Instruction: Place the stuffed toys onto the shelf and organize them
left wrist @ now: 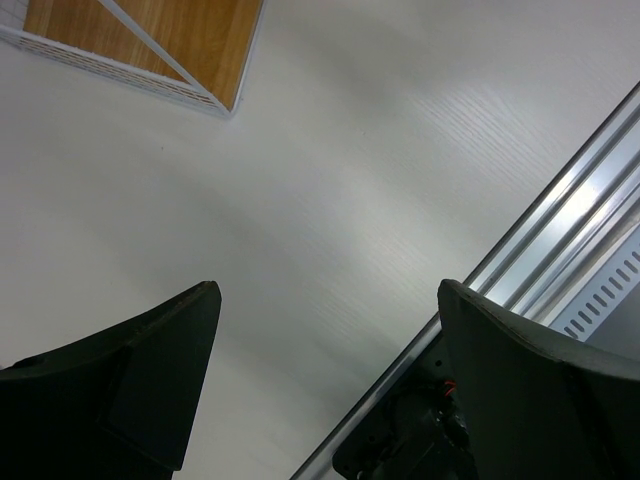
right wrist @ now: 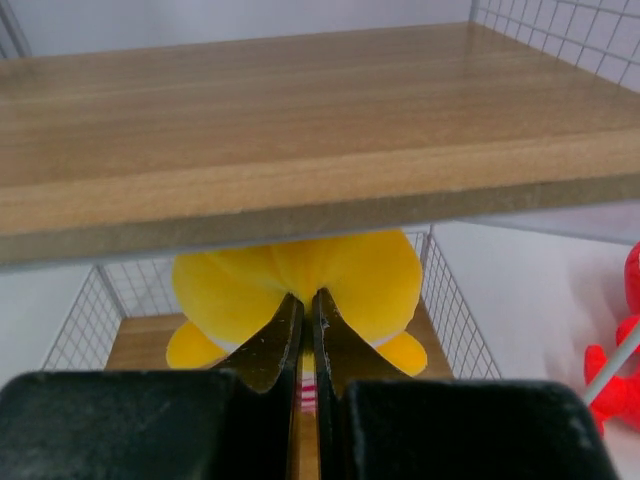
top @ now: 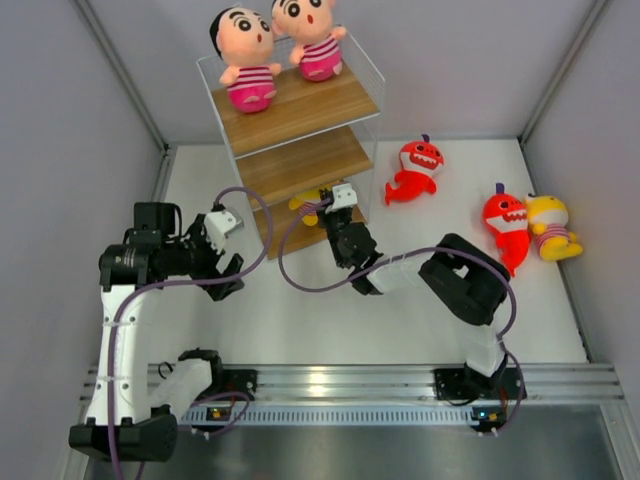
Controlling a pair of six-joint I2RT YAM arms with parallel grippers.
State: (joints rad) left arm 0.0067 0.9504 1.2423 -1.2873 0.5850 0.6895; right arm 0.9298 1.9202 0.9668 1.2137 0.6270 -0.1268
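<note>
The shelf point(top: 300, 165) stands at the back of the table. Two boy dolls point(top: 245, 60) point(top: 315, 40) sit on its top board. My right gripper point(top: 322, 212) reaches into the bottom tier and is shut on a yellow doll point(top: 308, 207). In the right wrist view the jaws point(right wrist: 305, 297) pinch the yellow doll point(right wrist: 300, 285) under the middle board point(right wrist: 300, 150). Two red sharks point(top: 415, 170) point(top: 505, 225) and a second yellow doll point(top: 550, 228) lie on the table to the right. My left gripper point(top: 232, 277) is open and empty, left of the shelf.
The left wrist view shows my open left gripper point(left wrist: 328, 290) over bare white table, with the shelf's bottom corner point(left wrist: 150, 40) at the upper left and the aluminium rail point(left wrist: 560, 230) at the right. Grey walls enclose the table.
</note>
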